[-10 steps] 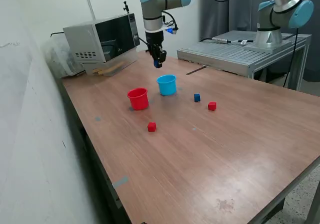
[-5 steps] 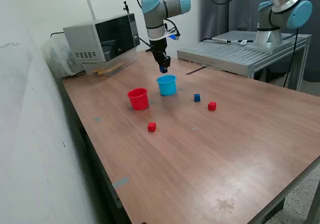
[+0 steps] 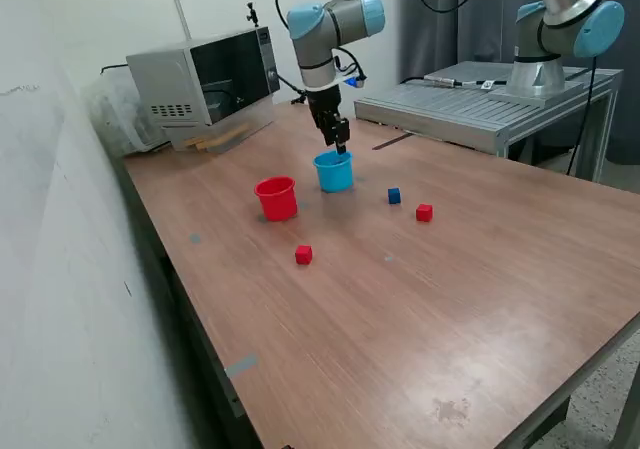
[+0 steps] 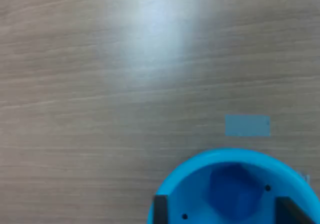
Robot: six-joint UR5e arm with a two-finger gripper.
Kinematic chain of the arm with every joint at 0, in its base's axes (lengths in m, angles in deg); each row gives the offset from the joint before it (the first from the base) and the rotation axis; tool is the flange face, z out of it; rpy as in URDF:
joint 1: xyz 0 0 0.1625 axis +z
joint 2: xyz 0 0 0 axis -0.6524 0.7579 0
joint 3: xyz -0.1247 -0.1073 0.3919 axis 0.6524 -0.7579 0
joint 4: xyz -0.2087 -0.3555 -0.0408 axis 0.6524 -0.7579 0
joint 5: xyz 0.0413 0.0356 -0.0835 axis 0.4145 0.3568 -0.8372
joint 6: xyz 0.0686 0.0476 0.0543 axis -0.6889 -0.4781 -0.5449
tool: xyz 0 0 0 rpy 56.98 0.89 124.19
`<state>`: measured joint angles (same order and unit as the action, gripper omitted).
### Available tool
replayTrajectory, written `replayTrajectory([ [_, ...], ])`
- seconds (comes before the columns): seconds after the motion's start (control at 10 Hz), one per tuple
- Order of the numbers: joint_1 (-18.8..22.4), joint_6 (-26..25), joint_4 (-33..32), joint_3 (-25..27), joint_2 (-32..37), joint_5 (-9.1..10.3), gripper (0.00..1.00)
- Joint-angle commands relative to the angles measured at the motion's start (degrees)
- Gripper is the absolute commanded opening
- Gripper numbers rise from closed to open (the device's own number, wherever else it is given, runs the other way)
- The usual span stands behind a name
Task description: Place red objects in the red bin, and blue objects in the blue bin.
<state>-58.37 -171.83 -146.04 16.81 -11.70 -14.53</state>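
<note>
With a red cube [image 3: 303, 255] nearest, a second red cube [image 3: 424, 212] and a blue cube [image 3: 394, 196] are seen left on the table [image 3: 420, 309] beside the red cup [image 3: 277, 198], while beyond them the gripper [image 3: 341, 146], jaws apart, is held over the blue cup [image 3: 334, 170], where a dark-blue cube [image 4: 235, 190] appears dropped, so withdrawal seems next.

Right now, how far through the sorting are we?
Done: one dark-blue cube sits inside the blue cup, per the wrist view. In hand: nothing; the tool hovers open over that cup. Left on the table: the second blue cube, the red cube beside it and the other red cube, both for the red cup.
</note>
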Motion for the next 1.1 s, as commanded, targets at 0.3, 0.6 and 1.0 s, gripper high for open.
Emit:
replayTrajectory([
  [0.3, 7.7, 2.9, -1.0, 3.3, 3.4, 3.54, 1.00],
  [0.6, 10.9, -6.4, -2.3, 7.7, 5.6, 8.98, 1.00],
  [1.0, 11.3, -38.5, -9.6, 12.0, 9.0, 9.27, 1.00],
])
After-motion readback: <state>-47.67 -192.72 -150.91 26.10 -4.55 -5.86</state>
